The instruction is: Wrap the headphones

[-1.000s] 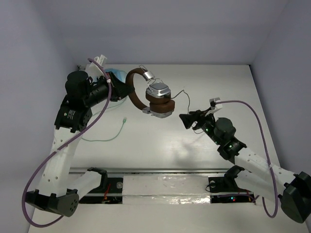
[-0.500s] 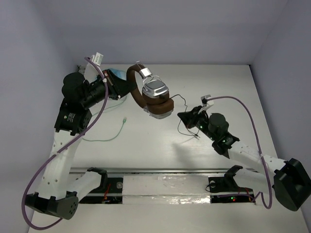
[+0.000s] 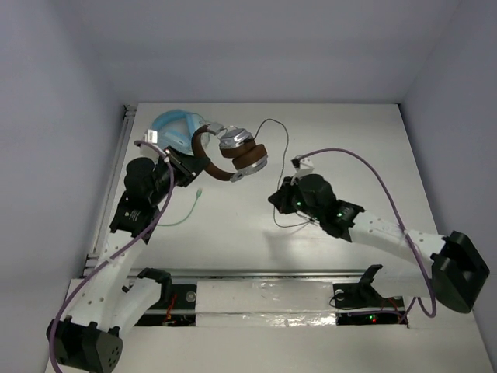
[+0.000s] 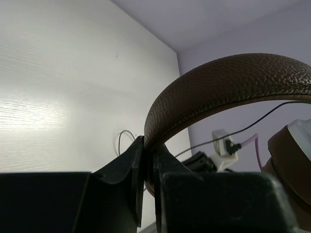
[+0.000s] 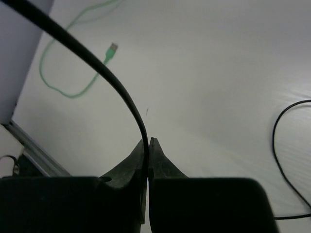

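Observation:
The headphones (image 3: 233, 155) hang above the back middle of the table, brown headband to the left and silver-and-brown ear cups to the right. My left gripper (image 3: 189, 165) is shut on the brown headband (image 4: 204, 92), which arches up between its jaws in the left wrist view. The thin black cable (image 3: 284, 155) loops from the cups up and over, then down to my right gripper (image 3: 278, 199). In the right wrist view that gripper (image 5: 147, 141) is shut on the black cable (image 5: 119, 90), pinched between its fingertips, with more cable lying on the table (image 5: 279, 145).
Light blue headphones (image 3: 175, 124) lie at the back left, just behind the left gripper. Their pale green cable (image 3: 182, 214) curls over the table in front of the left arm, its plug end (image 5: 112, 50) showing in the right wrist view. A metal rail (image 3: 256, 273) runs along the near edge.
The right gripper has closed on the black cable and moved left and forward. The left arm has dropped lower and turned the headphones, uncovering the light blue headphones behind.

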You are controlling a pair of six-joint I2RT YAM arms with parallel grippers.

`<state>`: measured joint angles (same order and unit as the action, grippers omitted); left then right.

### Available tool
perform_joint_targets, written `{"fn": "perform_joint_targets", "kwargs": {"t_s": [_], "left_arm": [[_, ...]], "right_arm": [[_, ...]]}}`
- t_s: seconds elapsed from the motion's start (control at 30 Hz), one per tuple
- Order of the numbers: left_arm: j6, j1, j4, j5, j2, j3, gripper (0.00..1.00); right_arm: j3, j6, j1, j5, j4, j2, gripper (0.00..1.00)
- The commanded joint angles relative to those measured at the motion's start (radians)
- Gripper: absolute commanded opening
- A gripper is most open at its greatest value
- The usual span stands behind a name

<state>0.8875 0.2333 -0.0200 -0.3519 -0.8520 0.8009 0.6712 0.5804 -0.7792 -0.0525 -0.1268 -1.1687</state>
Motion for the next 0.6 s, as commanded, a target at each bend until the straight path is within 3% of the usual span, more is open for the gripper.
{"fn": "perform_joint_targets", "kwargs": {"t_s": [0.0, 0.23, 0.57], "left_arm": [[0.131, -0.008, -0.202, 0.151, 0.114, -0.058, 0.0], [0.117, -0.008, -0.163, 0.437, 0.225, -0.127, 0.0], [0.079, 0.227, -0.143, 0.789, 0.154, -0.219, 0.0]], "right_arm": [[0.14, 0.016, -0.115, -0.109, 0.179, -0.089, 0.0], [0.192, 0.044, -0.261, -0.196, 0.338, -0.18, 0.0], [0.455, -0.013, -0.486, -0.306, 0.614, -0.293, 0.0]]}}
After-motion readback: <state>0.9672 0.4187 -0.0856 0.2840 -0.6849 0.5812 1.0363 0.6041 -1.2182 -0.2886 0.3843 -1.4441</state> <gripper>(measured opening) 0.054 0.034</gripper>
